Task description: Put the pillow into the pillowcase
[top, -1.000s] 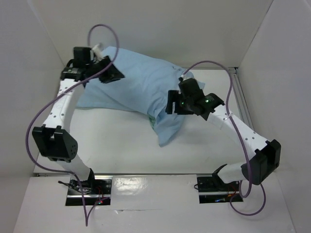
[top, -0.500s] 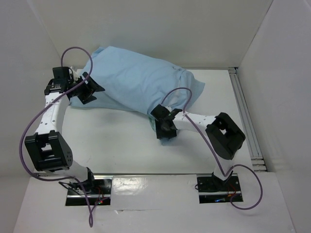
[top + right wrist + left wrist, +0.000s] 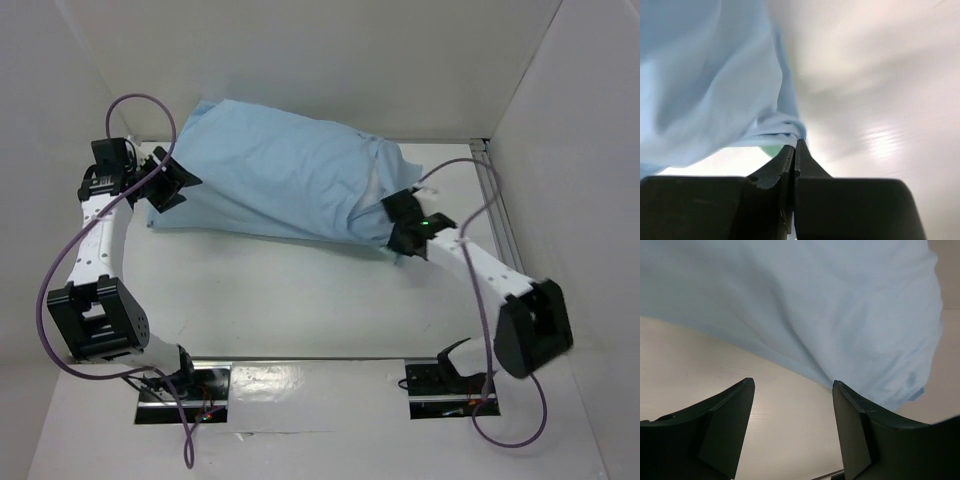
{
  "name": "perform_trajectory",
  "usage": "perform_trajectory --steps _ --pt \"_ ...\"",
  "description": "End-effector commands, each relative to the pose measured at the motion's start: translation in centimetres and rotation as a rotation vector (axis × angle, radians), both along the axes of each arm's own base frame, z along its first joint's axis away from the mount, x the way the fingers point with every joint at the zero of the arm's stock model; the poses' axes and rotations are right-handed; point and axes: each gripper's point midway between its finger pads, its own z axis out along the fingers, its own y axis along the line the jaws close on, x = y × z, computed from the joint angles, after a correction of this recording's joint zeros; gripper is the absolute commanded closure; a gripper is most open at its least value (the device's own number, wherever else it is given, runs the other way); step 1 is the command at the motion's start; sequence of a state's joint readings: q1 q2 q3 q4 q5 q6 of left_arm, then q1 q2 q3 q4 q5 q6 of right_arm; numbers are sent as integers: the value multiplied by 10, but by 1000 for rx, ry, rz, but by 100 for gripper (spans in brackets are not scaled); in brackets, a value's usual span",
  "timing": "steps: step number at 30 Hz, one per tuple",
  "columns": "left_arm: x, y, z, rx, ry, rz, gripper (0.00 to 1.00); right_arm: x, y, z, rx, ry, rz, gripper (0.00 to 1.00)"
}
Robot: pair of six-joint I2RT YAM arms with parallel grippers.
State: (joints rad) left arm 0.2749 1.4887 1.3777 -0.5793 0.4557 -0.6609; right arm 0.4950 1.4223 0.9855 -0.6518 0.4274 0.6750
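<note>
While right fingers [image 3: 771,174] pinch pillowcase [image 3: 705,75], left [image 3: 720,430] open

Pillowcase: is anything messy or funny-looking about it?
A little. The pillowcase lies slanted across the table, and its right end is bunched and wrinkled where the right gripper pinches the cloth. A sliver of its mint-green side peeks out there. No tear or stain shows.

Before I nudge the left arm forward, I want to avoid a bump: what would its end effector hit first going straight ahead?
Most likely the pillowcase: its light blue bulge fills the wrist view just past the open left end effector, with the table beneath. Depth is uncertain.
</note>
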Motion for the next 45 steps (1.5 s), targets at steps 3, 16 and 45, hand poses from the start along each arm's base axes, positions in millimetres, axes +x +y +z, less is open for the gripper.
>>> perform_trajectory --steps 3,16,45 --pt "2 26 17 35 -33 68 24 6 -95 66 -69 -163 -204 100" --pt "-77 33 -95 -27 315 220 16 23 -122 24 101 -119 -248 100" --pt "-64 -39 -6 -257 -134 -128 100 61 -112 60 190 -214 -222 100"
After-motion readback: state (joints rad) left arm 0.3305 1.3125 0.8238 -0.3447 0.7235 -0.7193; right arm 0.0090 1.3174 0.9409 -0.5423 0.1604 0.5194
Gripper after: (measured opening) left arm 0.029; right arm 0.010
